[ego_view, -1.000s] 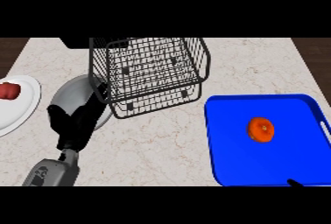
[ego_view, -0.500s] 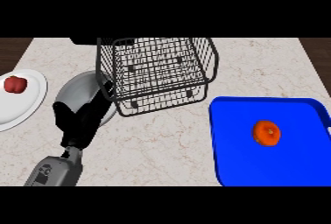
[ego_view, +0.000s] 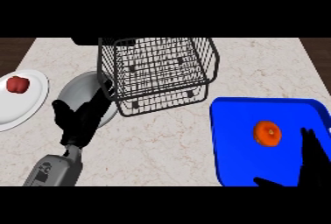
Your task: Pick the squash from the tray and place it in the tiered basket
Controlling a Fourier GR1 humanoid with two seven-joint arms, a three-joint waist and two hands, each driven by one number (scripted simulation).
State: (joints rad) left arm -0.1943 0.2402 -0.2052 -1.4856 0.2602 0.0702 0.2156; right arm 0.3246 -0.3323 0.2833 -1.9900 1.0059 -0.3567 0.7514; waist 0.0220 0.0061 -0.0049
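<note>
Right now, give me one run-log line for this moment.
squash on blue tray | right hand open beside it | left hand resting | basket unfilled

A white plate lies at the left edge of the frame on the marbled worktop. A red item, possibly an apple, rests on it. A grey round plate lies just beside it, centre-left.

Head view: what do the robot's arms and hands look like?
The left hand is black with slim fingers, on a grey forearm with a rounded casing and a paler panel bearing small dark marks. Of the right hand only black fingers show at the lower right; its forearm is out of view.
</note>
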